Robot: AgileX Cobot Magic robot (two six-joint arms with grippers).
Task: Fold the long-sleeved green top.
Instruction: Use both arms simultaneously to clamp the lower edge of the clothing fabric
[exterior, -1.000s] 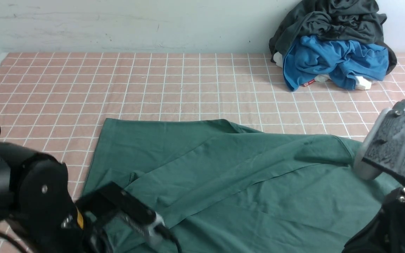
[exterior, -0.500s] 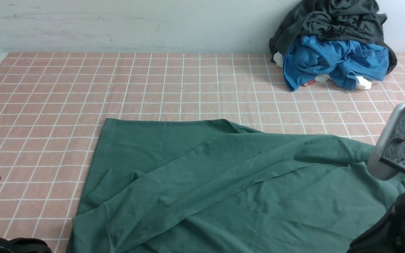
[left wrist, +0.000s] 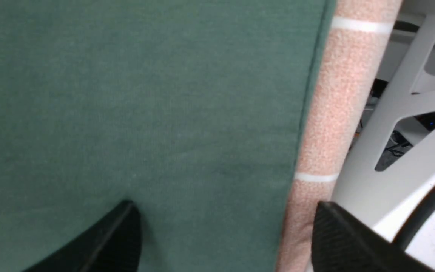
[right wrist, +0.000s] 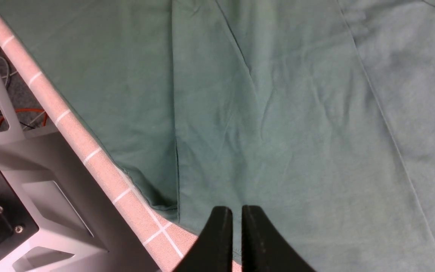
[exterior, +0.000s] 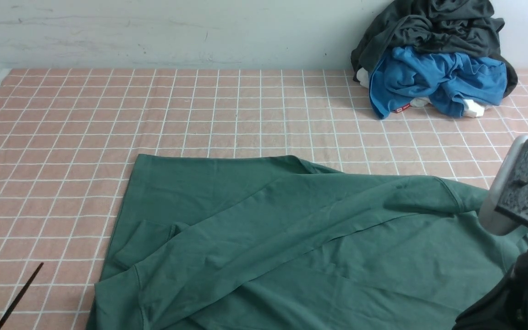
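Note:
The green long-sleeved top [exterior: 291,229] lies spread on the near half of the table, with one sleeve folded diagonally across the body. My left gripper [left wrist: 225,226] is open just above the top [left wrist: 145,94], its jaws either side of the garment's edge at the table's front edge. It is out of the front view. My right gripper [right wrist: 237,223] is shut and empty, over the top [right wrist: 278,113] near its hem at the front edge. Only the right arm's wrist [exterior: 520,192] shows in the front view. Collar, label and print are hidden.
The table has a pink checked cloth [exterior: 200,114]. A dark grey-black garment [exterior: 429,23] and a bright blue garment [exterior: 433,78] are heaped at the back right against the wall. The table's front edge [right wrist: 89,151] and the metal frame [left wrist: 391,132] lie close to both grippers. A thin black cable [exterior: 19,295] crosses the lower left.
My left arm has left the front view downward, uncovering the top's lower left part. My right arm shifted a little to the right early on, then held still.

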